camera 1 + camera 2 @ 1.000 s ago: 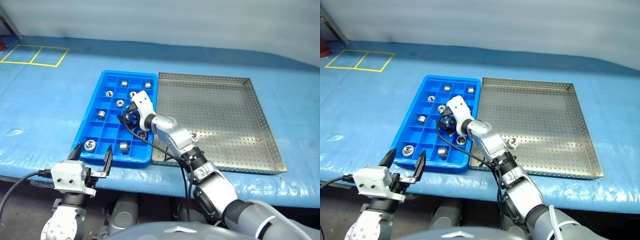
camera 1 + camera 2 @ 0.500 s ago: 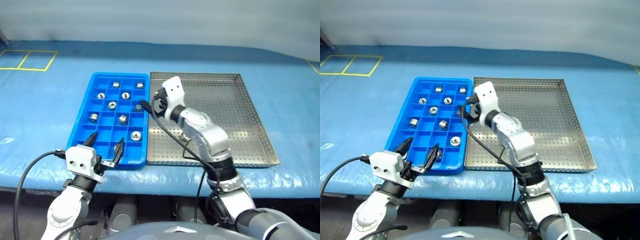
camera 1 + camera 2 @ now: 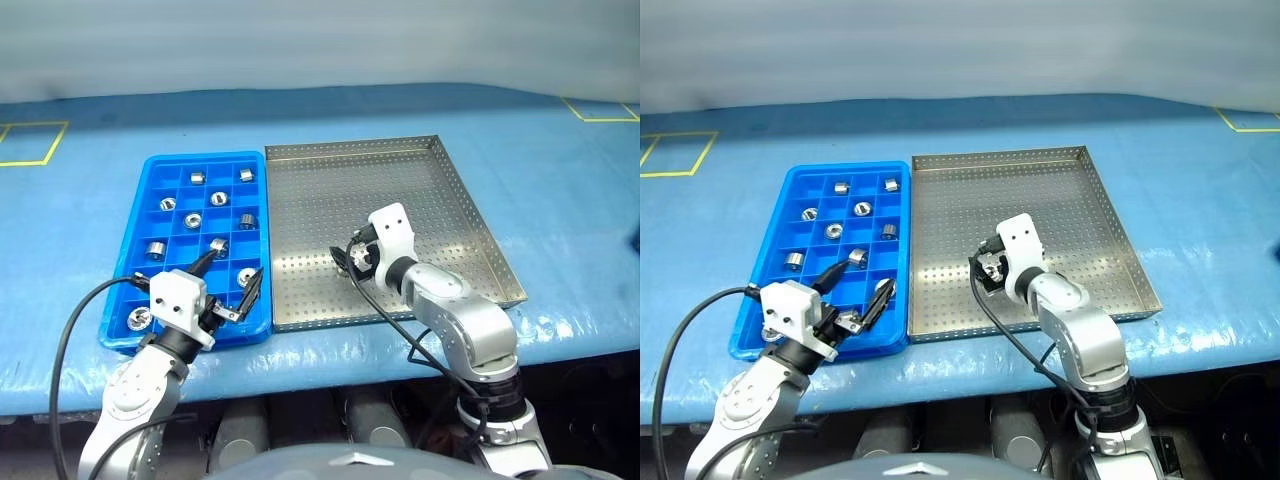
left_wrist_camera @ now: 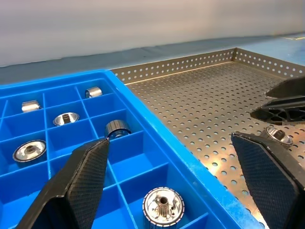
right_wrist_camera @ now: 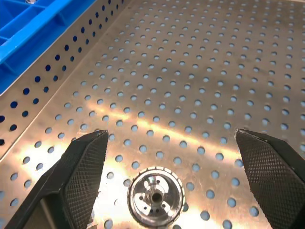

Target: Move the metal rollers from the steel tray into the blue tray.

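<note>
Roller (image 5: 154,194) lies (untouched) on steel tray (image 5: 200,71) between spread right fingers (image 5: 81,171).

At least ten metal rollers (image 3: 862,208) are counted in the compartments of one blue tray (image 3: 750,322). A single metal roller is seen on the perforated base of one steel tray (image 3: 1080,200), between the fingers of one of the two grippers.

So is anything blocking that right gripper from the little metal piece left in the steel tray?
Nothing visible. The right gripper is open, its fingers either side of the roller on the bare steel tray, with no other object between them.
</note>
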Robot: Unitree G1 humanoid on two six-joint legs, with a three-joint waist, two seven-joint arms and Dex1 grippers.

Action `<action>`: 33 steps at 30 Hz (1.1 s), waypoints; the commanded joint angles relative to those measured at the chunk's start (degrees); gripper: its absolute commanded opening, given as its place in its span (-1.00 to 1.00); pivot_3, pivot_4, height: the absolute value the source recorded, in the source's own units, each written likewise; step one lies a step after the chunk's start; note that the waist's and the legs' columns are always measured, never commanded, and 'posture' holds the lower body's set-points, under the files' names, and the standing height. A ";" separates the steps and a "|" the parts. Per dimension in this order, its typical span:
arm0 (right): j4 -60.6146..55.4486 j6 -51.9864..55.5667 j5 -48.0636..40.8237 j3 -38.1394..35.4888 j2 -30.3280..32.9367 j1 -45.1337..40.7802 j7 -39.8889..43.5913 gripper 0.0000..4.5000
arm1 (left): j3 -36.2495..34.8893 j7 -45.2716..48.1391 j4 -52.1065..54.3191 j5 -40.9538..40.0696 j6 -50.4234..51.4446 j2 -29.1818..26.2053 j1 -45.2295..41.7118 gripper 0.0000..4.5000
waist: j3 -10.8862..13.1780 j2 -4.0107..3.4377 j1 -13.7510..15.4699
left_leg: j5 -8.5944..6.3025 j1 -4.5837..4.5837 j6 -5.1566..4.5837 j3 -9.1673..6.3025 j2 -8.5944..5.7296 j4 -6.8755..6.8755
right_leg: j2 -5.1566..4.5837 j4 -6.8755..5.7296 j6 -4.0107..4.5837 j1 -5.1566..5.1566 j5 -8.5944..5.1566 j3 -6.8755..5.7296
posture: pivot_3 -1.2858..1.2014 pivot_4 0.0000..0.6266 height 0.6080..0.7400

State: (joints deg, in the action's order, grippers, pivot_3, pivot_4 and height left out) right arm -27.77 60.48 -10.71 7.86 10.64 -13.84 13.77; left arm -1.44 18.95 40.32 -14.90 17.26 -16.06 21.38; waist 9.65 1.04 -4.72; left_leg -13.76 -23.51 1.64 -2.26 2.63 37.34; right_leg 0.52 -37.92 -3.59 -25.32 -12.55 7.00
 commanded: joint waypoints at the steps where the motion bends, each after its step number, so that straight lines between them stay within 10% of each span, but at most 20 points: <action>1: -2.30 0.53 -0.94 0.75 0.05 1.52 0.08 1.00 | 0.15 1.04 0.39 -1.06 0.20 -0.74 -0.56 1.00 | 0.00 0.00 -0.11 | 0.00 0.00 0.00 0.00 0.00 0.00 | 0.00 0.00 0.00 0.00 0.00 0.00 | 0.02 -0.52 1.00; 9: 3.53 -3.18 0.16 1.74 -0.40 2.52 -0.72 1.00 | 0.34 1.34 0.50 -1.12 0.60 -1.23 -0.56 1.00 | -0.02 0.03 -0.18 | 0.00 0.01 0.00 -0.01 0.00 0.03 | 0.00 0.00 -0.02 0.03 0.01 0.00 | 0.03 -0.52 1.00; 19: 6.01 -4.79 -0.28 2.33 -0.59 0.76 0.29 -0.25 | 0.07 0.51 1.20 -0.69 -0.16 -0.82 1.04 1.00 | -0.02 0.03 0.08 | 0.00 0.02 0.00 -0.01 -0.01 0.04 | 0.00 0.00 -0.03 0.04 0.02 0.01 | 0.07 -0.52 1.00; 33: 10.13 -11.49 -0.72 6.24 -6.82 -14.21 2.60 -0.25 | -5.33 -9.11 5.27 3.69 -6.69 5.86 7.97 1.00 | -0.01 0.04 2.63 | 0.00 0.01 0.00 -0.07 0.00 0.02 | 0.02 -0.02 -0.05 0.03 0.04 -0.03 | 0.23 -0.52 1.00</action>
State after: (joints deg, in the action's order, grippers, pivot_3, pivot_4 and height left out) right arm -17.56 51.67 -10.73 13.28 5.23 -25.99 15.47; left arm -5.12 11.44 41.50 -11.94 13.17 -10.93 28.68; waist 9.64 1.08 -2.09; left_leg -13.76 -23.51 1.64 -2.34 2.63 37.36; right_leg 0.55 -37.94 -3.63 -25.29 -12.50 6.96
